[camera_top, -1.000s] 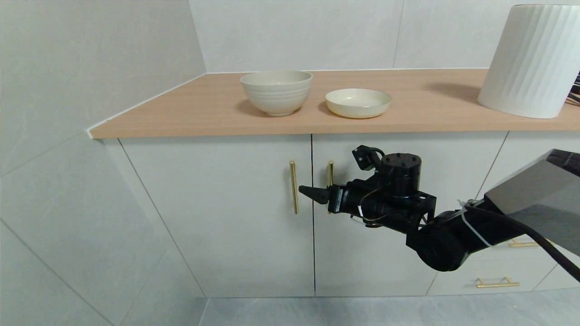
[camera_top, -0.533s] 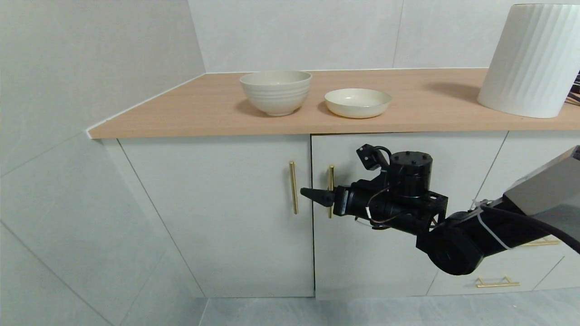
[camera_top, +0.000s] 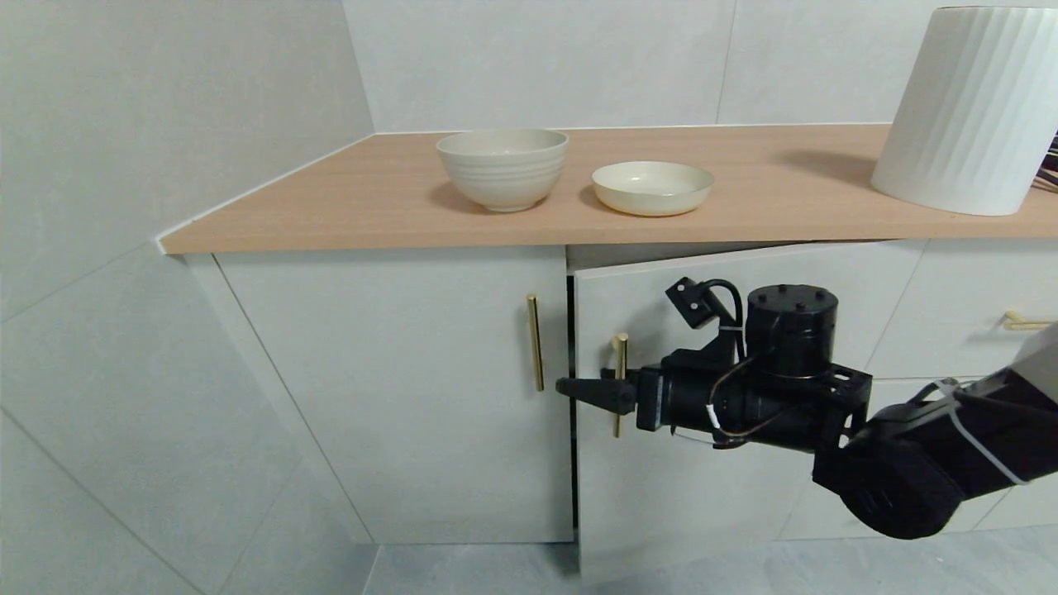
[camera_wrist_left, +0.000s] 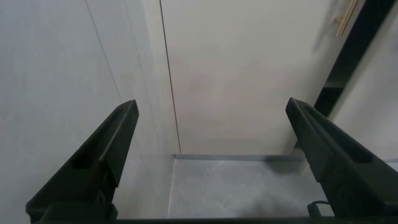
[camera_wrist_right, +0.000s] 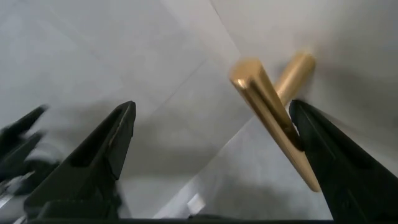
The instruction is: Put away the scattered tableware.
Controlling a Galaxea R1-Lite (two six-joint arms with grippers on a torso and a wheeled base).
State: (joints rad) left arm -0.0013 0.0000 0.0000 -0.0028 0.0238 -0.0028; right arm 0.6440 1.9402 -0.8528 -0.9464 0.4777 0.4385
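the right gripper (camera_top: 591,392) has its fingers spread, the brass handle (camera_top: 619,351) between them, hooked rather than pinched — likely to swing the ajar cabinet door (camera_top: 661,496) open for storage. the bowl (camera_top: 502,168) and shallow dish (camera_top: 653,187) sit side by side on the counter (camera_top: 331,215) — not yet put away.

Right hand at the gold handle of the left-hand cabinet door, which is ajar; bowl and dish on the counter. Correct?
No: the head view shows the right-hand door ajar, with the right hand at its gold handle. The bowl and dish are on the counter, as stated.
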